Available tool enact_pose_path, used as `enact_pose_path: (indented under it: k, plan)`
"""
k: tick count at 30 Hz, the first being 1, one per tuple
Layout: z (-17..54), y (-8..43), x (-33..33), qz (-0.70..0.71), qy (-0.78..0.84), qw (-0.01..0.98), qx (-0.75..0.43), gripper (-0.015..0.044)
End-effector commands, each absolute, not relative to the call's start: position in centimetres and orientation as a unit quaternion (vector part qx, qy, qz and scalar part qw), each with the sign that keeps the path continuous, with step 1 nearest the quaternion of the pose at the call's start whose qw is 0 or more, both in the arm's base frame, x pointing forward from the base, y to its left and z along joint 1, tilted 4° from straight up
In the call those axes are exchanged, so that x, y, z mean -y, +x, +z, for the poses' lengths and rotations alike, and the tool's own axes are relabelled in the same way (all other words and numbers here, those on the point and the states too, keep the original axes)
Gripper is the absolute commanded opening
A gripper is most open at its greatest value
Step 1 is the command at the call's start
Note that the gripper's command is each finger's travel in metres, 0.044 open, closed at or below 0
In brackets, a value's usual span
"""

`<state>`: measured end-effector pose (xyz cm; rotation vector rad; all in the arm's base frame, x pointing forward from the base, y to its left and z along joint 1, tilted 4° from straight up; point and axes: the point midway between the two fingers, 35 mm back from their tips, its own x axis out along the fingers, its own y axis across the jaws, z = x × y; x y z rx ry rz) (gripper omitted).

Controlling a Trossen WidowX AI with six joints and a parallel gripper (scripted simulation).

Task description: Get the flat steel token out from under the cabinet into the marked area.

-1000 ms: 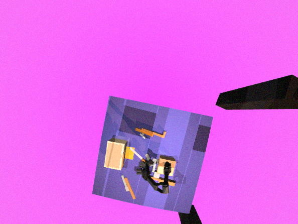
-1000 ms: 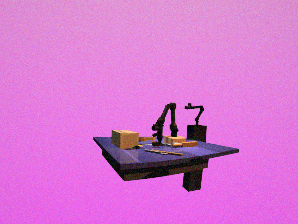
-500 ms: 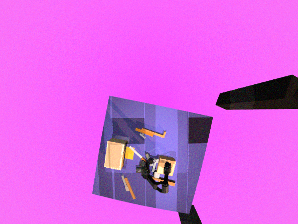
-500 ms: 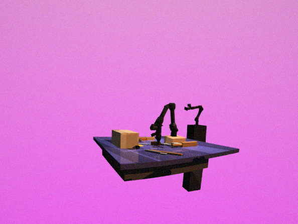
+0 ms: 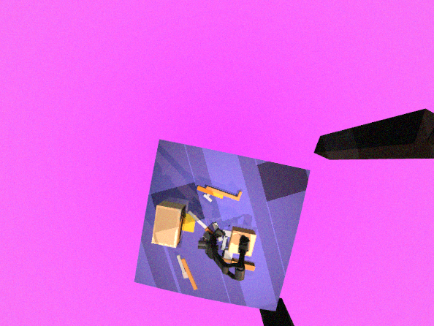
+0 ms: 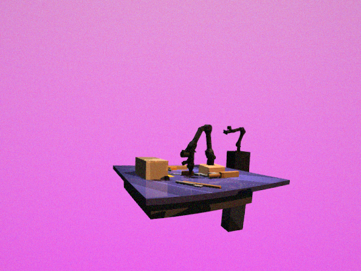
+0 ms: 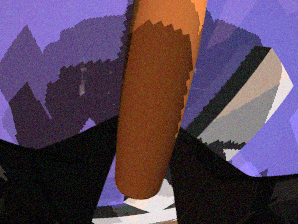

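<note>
The tan cabinet (image 5: 166, 226) (image 6: 152, 168) stands at the left of the table. The yellow marked area (image 5: 189, 226) (image 6: 171, 175) lies at its front. My gripper (image 5: 209, 232) (image 6: 191, 174) (image 7: 146, 127) is shut on the orange handle (image 7: 155, 95) of a tool, low over the table between the cabinet and the arm's base. The tool's pale shaft (image 5: 199, 221) runs toward the cabinet, its end by the marked area's upper edge in the top view. Whether that end touches the table cannot be told. The steel token cannot be made out in any view.
An orange hooked bar (image 5: 226, 194) and a small white piece (image 5: 207, 197) lie at the upper side. A grey bar (image 5: 181, 264) and an orange bar (image 5: 190, 274) (image 6: 209, 185) lie at the lower side. The arm stands on a tan block (image 5: 237, 243) (image 6: 209, 169), with an orange block (image 6: 230, 174) beside it.
</note>
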<state>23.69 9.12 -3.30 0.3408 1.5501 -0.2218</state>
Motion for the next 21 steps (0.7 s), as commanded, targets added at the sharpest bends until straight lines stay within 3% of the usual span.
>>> enact_pose_path:
  k: [1,21]
  plan:
    - [-3.3,24.0,-8.6,-0.102,0.151,0.696,-0.694,0.0000]
    - [-3.4,24.9,-6.8,-0.103,0.151,0.696,-0.694,0.0000]
